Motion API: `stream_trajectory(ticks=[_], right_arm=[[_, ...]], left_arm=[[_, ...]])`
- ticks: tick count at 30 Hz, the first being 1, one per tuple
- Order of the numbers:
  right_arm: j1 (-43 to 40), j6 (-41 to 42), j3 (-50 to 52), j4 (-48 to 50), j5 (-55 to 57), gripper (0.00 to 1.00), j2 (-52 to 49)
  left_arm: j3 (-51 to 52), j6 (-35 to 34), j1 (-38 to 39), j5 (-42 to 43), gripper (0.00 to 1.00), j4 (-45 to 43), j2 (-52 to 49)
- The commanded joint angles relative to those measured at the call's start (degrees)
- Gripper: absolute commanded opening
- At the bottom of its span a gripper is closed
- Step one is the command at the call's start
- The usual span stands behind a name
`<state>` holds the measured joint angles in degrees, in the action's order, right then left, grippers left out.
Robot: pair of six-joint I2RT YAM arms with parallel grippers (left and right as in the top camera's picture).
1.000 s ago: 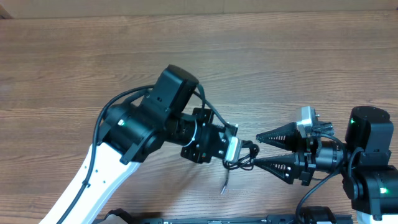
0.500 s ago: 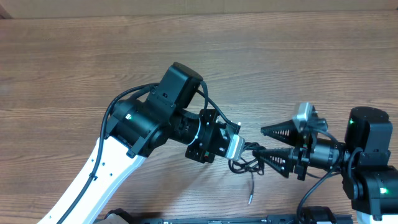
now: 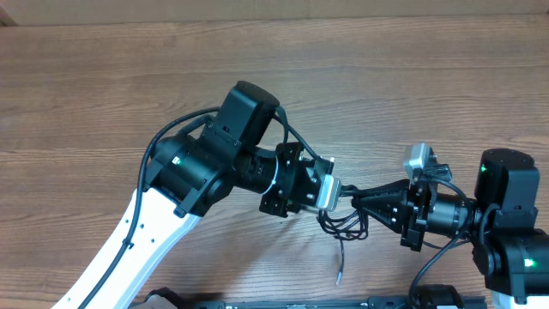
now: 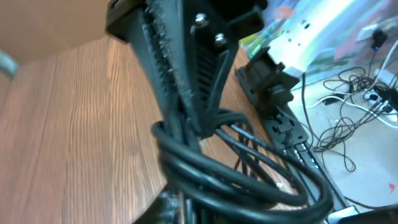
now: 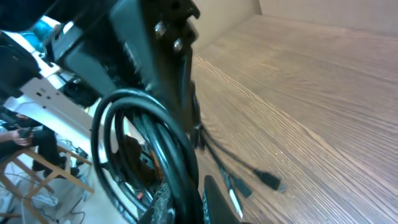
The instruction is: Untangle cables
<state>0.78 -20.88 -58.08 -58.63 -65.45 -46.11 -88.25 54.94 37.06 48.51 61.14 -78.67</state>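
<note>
The table (image 3: 86, 86) is showing brown wood with thin darker lines running across it. The cables (image 3: 347, 225) are looking black and shiny. The left arm (image 3: 197, 167) is showing black up top and white lower down. The right arm (image 3: 506, 202) and right gripper (image 3: 364, 199) are looking black. Small lights (image 3: 485, 167) on both arms are glowing green.

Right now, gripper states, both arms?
Left gripper: cannot tell; cables bunched at its fingers.
Right gripper: closed on the cables.
</note>
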Motion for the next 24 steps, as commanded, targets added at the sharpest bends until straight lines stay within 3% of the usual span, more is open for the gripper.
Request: stream_trajectory(ticks=[1,5,9,13,17,24], right_arm=[[-0.11,4.28,-0.9,0.83,5.29,0.04,0.39],[-0.11,15.8,-0.9,3.41,17.03,0.04,0.39],[-0.11,22.8,-0.9,8.02,20.46,0.04,0.42],[-0.11,24.59,-0.9,10.78,20.41,0.04,0.42],[-0.11,25.42,-0.9,11.85,20.37,0.04,0.42],[-0.11,25.42,-0.9,13.25,16.96,0.04,0.42]], left_arm=[[-1.53,-12.94,0.04,-6.91,1.0,-0.13,0.26],[-1.53,-34.16,0.04,-16.74,1.0,-0.09,0.26],[-1.53,-48.24,0.04,-16.87,1.0,-0.37,0.26],[-1.53,-60.17,0.04,-12.55,1.0,-3.56,0.24],[-1.53,-65.59,0.04,-6.75,1.0,-7.98,0.26],[-1.53,-72.11,0.11,-6.51,1.0,-13.11,0.22]])
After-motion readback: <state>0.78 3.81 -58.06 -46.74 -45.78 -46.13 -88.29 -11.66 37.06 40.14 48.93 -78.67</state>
